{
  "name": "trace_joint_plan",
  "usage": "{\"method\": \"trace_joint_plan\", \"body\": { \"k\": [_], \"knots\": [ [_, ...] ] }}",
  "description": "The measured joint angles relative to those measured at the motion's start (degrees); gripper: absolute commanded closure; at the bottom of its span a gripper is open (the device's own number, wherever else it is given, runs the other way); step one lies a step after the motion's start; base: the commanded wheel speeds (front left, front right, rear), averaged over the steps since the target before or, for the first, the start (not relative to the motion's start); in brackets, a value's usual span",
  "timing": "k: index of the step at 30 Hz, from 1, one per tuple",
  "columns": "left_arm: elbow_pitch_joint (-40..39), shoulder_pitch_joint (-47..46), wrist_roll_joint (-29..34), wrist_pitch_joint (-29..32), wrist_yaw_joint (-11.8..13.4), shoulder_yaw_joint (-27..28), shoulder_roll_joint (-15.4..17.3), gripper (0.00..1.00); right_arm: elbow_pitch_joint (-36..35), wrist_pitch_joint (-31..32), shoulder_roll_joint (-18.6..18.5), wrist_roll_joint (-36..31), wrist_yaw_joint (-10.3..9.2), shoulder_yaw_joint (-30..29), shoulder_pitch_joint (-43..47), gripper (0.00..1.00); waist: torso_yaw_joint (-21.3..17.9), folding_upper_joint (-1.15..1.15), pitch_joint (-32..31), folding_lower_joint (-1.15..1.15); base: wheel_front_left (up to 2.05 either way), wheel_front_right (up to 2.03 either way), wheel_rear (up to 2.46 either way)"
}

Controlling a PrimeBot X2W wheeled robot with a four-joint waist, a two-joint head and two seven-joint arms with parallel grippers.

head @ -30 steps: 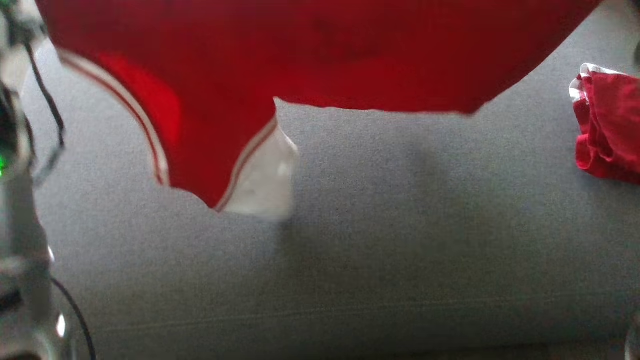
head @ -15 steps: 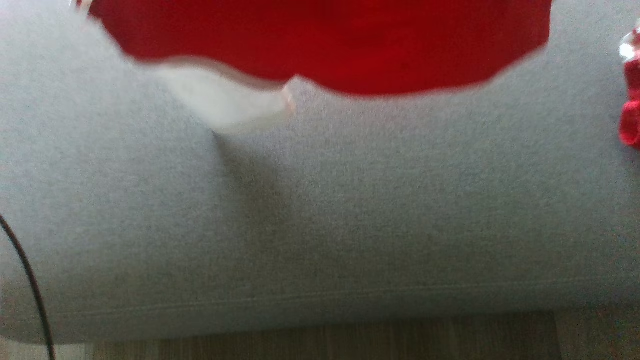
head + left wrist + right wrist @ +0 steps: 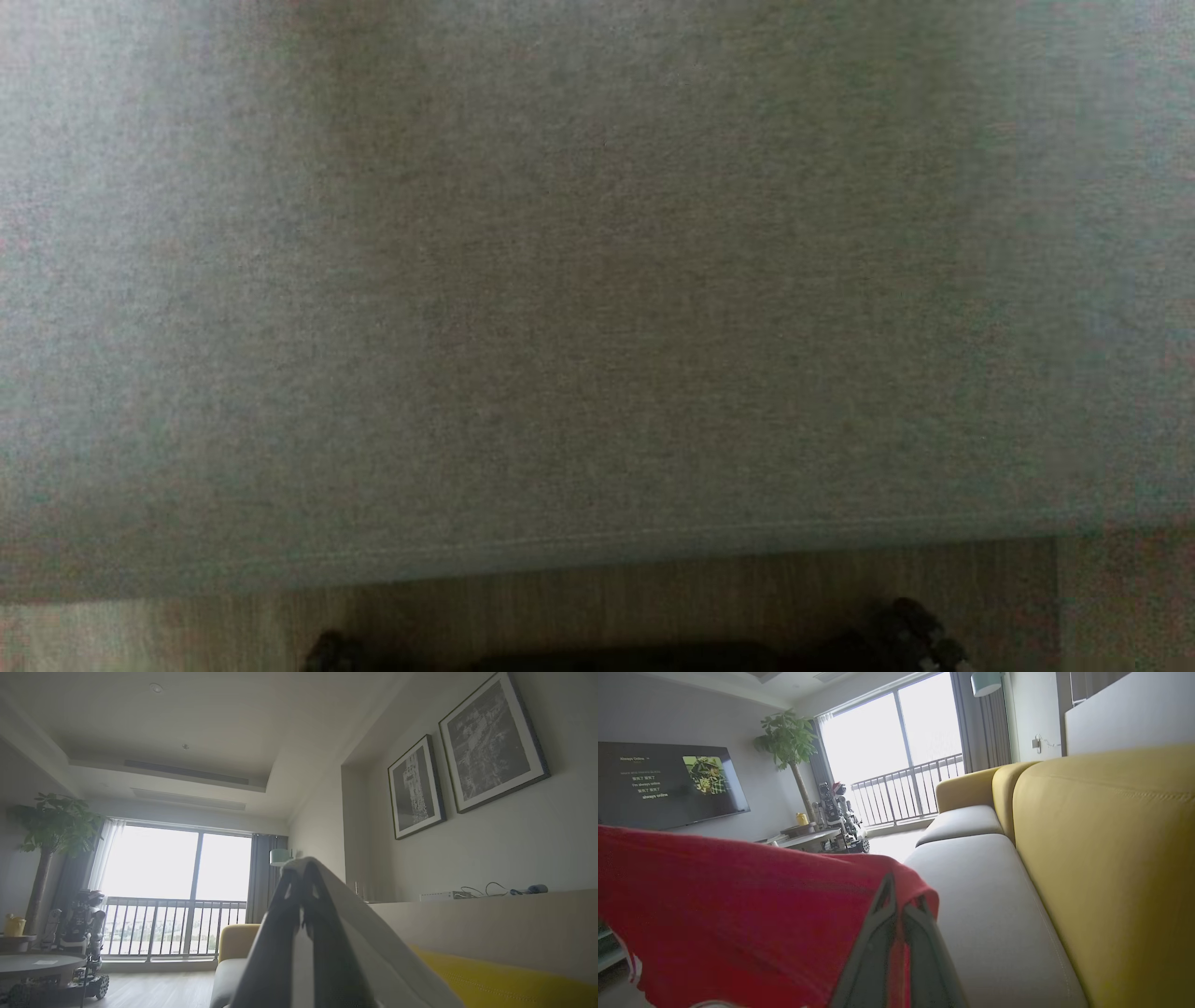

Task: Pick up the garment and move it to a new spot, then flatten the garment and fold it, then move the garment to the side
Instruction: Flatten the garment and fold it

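Now your right gripper (image 3: 903,900) and left gripper (image 3: 301,873) each clamp the garment (image 3: 714,896), strung between them, grey seat (image 3: 985,905) just beyond.

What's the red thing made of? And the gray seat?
Red garment: soft cloth, probably knit; matte, and it drapes and folds. Gray seat: woven upholstery fabric, matte, with a fine speckled weave and a stitched seam along its edge.
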Motion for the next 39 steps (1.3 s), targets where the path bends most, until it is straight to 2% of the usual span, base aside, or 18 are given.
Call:
{"method": "trace_joint_plan", "body": {
  "k": [4,7,11,13,15,16,17,21,27,32,39],
  "knots": [
    [-8.8,9.7,-2.1,0.0,0.0,1.6,-0.5,1.00,-0.3,-0.7,-3.2,3.5,0.00,5.5,2.4,1.00,1.8,0.00,1.5,0.00,0.00,0.00,0.00],
    [-12.6,22.8,-5.1,0.0,0.0,1.3,-0.7,1.00,-1.3,-0.6,-6.0,6.5,0.00,8.4,8.5,1.00,3.2,0.00,1.2,0.00,0.00,0.00,0.00],
    [-16.9,41.5,-8.9,0.0,0.0,-1.8,-0.8,1.00,-3.0,0.0,-9.7,10.4,0.00,11.3,19.1,1.00,4.1,0.00,-1.2,-0.02,0.00,0.00,0.00],
    [-19.5,49.2,-10.3,0.0,0.0,-1.9,-0.9,1.00,-4.4,0.9,-11.6,12.2,0.00,12.0,23.8,1.00,4.5,0.00,-2.7,-0.02,0.00,0.00,0.00],
    [-20.8,52.6,-10.9,0.0,0.0,-1.7,-1.0,1.00,-5.4,1.4,-12.4,13.1,0.00,12.3,26.1,1.00,4.6,0.00,-3.5,-0.02,0.00,0.00,0.00],
    [-23.3,59.1,-12.0,0.0,0.0,-1.9,-1.2,1.00,-7.0,1.9,-13.3,14.8,0.00,12.4,30.8,1.00,4.8,0.00,-5.1,-0.02,0.00,0.00,0.00],
    [-23.3,59.1,-12.0,0.0,0.0,-1.9,-1.2,1.00,-7.0,1.9,-13.3,14.8,0.00,12.4,30.8,1.00,4.8,0.00,-5.1,-0.02,0.00,0.00,0.00],
    [-26.6,71.1,-13.5,0.0,0.0,-3.7,-1.0,1.00,-10.7,4.6,-15.6,16.6,0.00,13.1,41.9,1.00,4.8,0.00,-8.8,-0.02,0.00,0.00,0.00],
    [-29.3,87.5,-16.2,0.1,0.0,-4.5,-0.4,1.00,-16.5,7.0,-15.6,18.9,0.00,12.3,60.5,1.00,4.3,0.01,-15.2,-0.03,0.00,0.00,0.00],
    [-32.0,98.9,-16.7,0.1,0.0,-3.6,-0.9,1.00,-18.9,6.5,-15.2,16.9,0.00,7.4,72.1,1.00,3.5,0.01,-20.6,-0.03,0.00,0.00,0.00],
    [-36.7,112.6,-19.2,0.1,0.1,-1.6,-2.8,1.00,-24.0,5.2,-10.9,12.0,0.01,0.2,83.3,1.00,2.3,0.01,-26.5,-0.03,0.00,0.00,0.00]
  ]
}}
